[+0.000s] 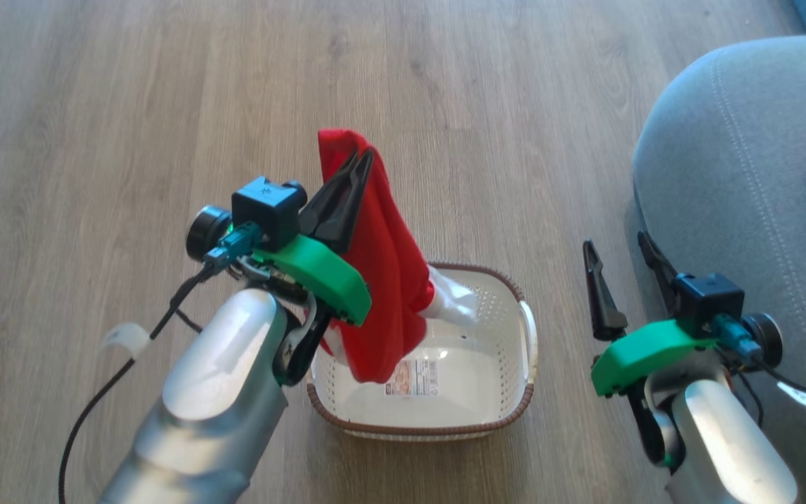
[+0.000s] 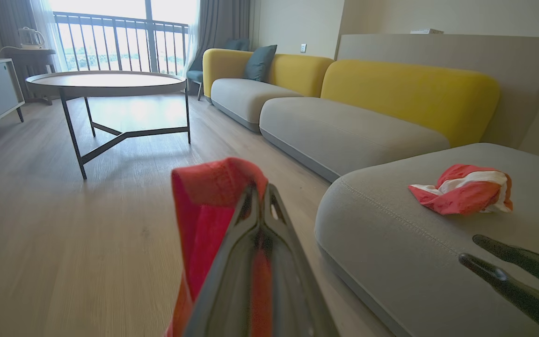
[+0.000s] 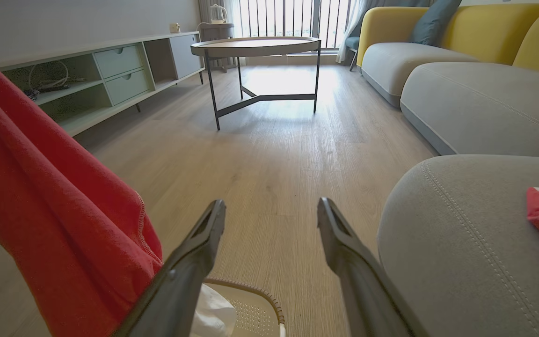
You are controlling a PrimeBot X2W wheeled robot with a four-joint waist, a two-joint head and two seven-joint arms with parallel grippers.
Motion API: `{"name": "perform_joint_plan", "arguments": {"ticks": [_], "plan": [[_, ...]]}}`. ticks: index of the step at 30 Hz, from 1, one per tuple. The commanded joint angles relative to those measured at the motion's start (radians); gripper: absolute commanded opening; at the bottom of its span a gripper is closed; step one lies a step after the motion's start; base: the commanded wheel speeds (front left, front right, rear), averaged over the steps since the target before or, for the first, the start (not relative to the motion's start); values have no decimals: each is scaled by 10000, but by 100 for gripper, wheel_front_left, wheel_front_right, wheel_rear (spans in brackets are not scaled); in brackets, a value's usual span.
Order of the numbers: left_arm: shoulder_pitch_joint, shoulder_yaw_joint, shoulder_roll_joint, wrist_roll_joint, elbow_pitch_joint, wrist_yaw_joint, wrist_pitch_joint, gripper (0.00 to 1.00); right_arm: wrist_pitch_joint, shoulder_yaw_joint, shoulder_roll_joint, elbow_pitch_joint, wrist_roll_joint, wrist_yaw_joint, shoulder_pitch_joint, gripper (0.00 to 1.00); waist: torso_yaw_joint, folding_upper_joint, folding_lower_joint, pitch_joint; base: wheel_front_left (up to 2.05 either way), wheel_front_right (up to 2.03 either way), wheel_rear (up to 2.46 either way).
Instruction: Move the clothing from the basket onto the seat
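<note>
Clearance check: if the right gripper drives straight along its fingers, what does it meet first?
Way looks free nearby: the open right gripper points over bare floor, seat off to its right. Farther on, probably the round table; depth unclear.

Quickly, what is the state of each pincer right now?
Left pincer: closed, holding the red garment.
Right pincer: open, holding nothing.
</note>
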Motion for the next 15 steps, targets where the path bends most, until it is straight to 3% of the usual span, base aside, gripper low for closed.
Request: {"name": "perform_joint_plan", "arguments": {"ticks": [1, 15], "plan": [[-601, 423, 49, 127, -468, -33, -95, 0, -49, 230, 74, -272, 62, 69, -29, 100, -6, -1, 1, -90, 0, 0, 0], [-2078, 281, 48, 304, -1469, -39, -95, 0, -49, 336, 154, -254, 103, 69, 246, 100, -47, -1, 1, -324, 0, 0, 0]]}}
